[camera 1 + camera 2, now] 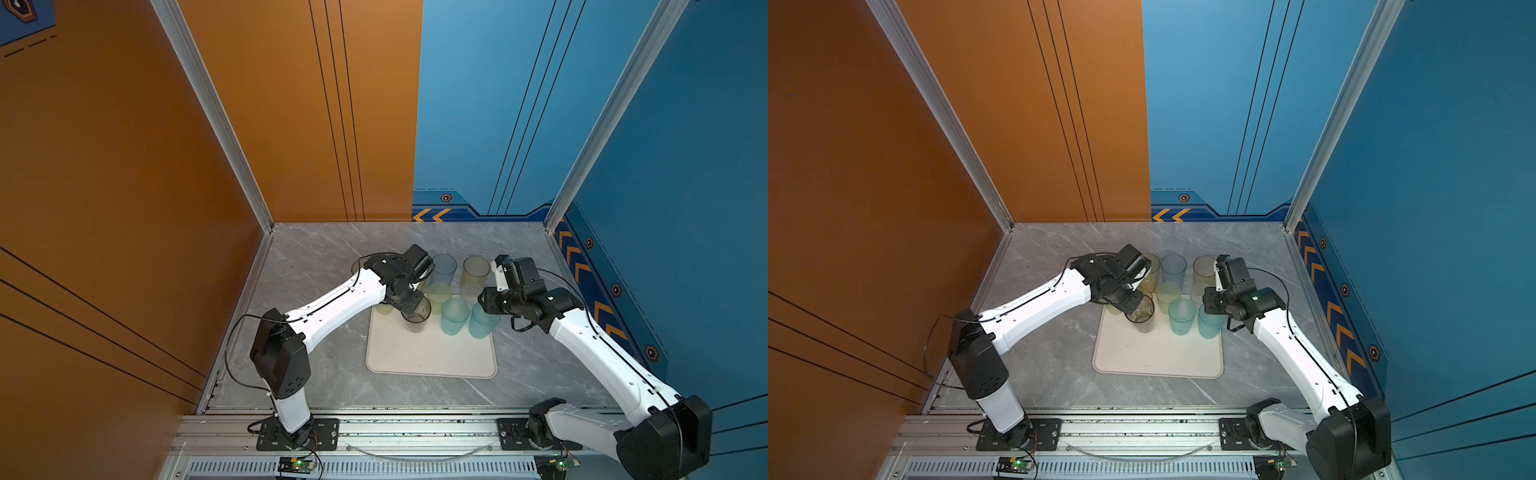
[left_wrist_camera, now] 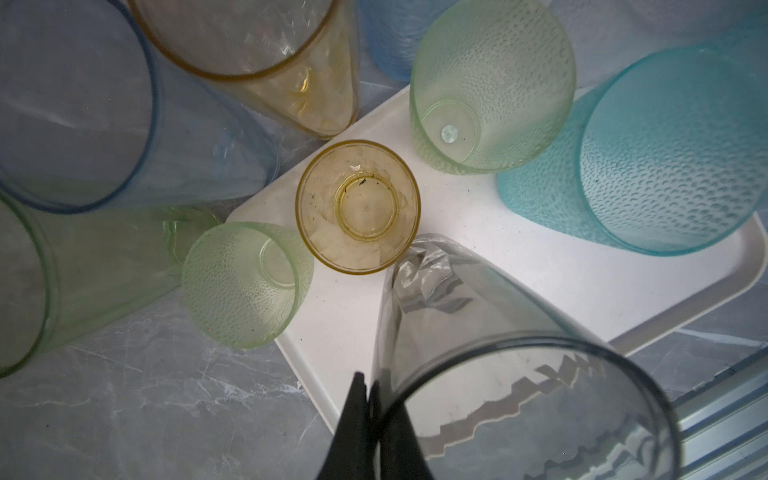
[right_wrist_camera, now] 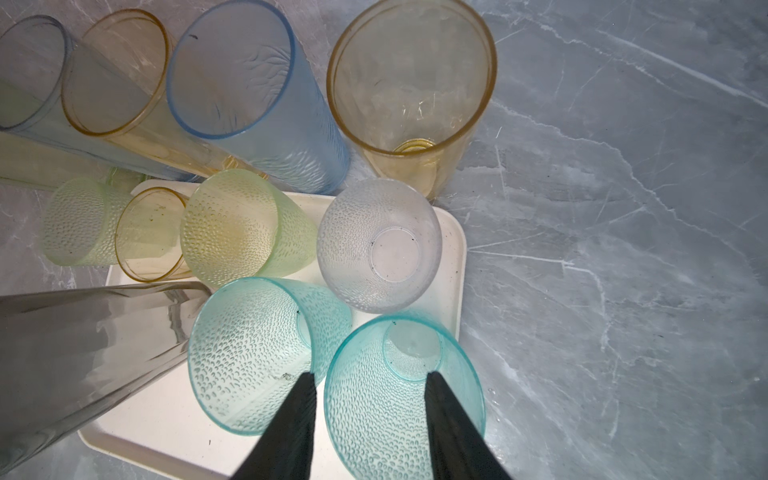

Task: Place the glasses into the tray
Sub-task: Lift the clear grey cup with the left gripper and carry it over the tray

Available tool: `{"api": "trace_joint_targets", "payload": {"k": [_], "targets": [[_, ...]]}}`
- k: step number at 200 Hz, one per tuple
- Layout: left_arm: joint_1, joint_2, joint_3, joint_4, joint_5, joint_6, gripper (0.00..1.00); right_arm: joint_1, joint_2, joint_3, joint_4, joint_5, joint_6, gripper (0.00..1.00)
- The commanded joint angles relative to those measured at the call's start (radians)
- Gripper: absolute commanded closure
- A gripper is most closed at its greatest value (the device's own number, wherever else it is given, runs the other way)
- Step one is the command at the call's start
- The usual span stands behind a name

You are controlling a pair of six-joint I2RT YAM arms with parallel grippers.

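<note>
- The left pincer (image 2: 368, 380) is pinched tight on the wall of a tall smoky grey tumbler (image 2: 478, 332), with one finger outside the glass and the other inside it.
- The grey tumbler's base lies over the cream-white tray (image 2: 498, 257), just ahead of the left pincer. Whether the base touches the tray cannot be told.
- The right pincer (image 3: 370, 374) stands partly open and grips nothing, hanging above a teal dimpled tumbler (image 3: 374, 428).
- One right finger hangs over that tumbler's mouth. The other hangs by the rim of a second teal tumbler (image 3: 249, 353) just beside the first. Both teal tumblers stand on the tray.
- Just ahead of the right pincer, a clear frosted tumbler (image 3: 378, 245) and a short green tumbler (image 3: 237, 224) stand side by side on the tray.
- Directly ahead of the left pincer, a short yellow tumbler (image 2: 357, 205) stands upright on the tray.
- A small green tumbler (image 2: 245, 282) stands beside it at the tray's corner. Whether this one is on the tray cannot be told.
- Farther beyond both pincers, off the tray, a row of tall glasses stands on the grey marbled bench (image 3: 623, 208). Among them are a tall blue tumbler (image 3: 249, 83) and a tall yellow tumbler (image 3: 411, 83).
- In both top views the tray lies on the bench between the two arms, with both pincers over its far half.
</note>
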Motion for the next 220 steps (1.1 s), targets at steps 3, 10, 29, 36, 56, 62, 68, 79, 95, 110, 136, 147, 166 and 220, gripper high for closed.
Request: {"api": "trace_joint_targets", "payload": {"k": [3,10,29,36,56,62,68,79,95,110,136,147,166,220], "targets": [[-0.01,0.042,0.066,-0.01,-0.005,0.029,0.95,-0.006,-0.007,0.014,-0.006,0.02,0.003,0.58],[-0.011,0.057,0.078,-0.01,-0.003,0.033,0.95,-0.007,-0.006,0.014,-0.006,0.018,0.003,0.58],[-0.014,0.09,0.102,-0.011,0.01,0.041,0.95,-0.013,-0.007,0.015,-0.006,0.017,-0.001,0.58],[-0.014,0.1,0.108,-0.011,0.016,0.041,0.95,-0.015,-0.008,0.014,-0.006,0.016,-0.001,0.58],[-0.017,0.122,0.122,-0.011,0.028,0.045,0.95,-0.02,-0.009,0.014,-0.006,0.015,-0.003,0.58],[-0.017,0.128,0.125,-0.011,0.029,0.046,0.95,-0.021,-0.009,0.011,-0.006,0.015,-0.003,0.58],[-0.019,0.132,0.127,-0.01,0.029,0.047,0.95,-0.021,-0.008,0.011,-0.006,0.013,-0.003,0.58],[-0.019,0.139,0.128,-0.011,0.027,0.049,0.95,-0.023,-0.007,0.01,-0.006,0.012,-0.003,0.58],[-0.018,0.147,0.131,-0.01,0.025,0.051,0.95,-0.024,-0.005,0.01,-0.004,0.011,-0.004,0.58],[-0.018,0.153,0.134,-0.01,0.023,0.052,0.95,-0.026,-0.003,0.009,-0.004,0.009,-0.004,0.58],[-0.018,0.164,0.142,-0.011,0.022,0.055,0.94,-0.026,0.0,0.009,-0.003,0.009,-0.004,0.58],[-0.017,0.169,0.147,-0.011,0.024,0.054,0.94,-0.026,-0.001,0.008,-0.003,0.008,-0.004,0.58],[-0.017,0.178,0.153,-0.012,0.03,0.056,0.94,-0.028,-0.002,0.011,-0.003,0.009,-0.004,0.58],[-0.016,0.204,0.171,-0.029,0.046,0.057,0.92,-0.035,-0.006,0.009,-0.003,0.004,-0.007,0.58]]}}
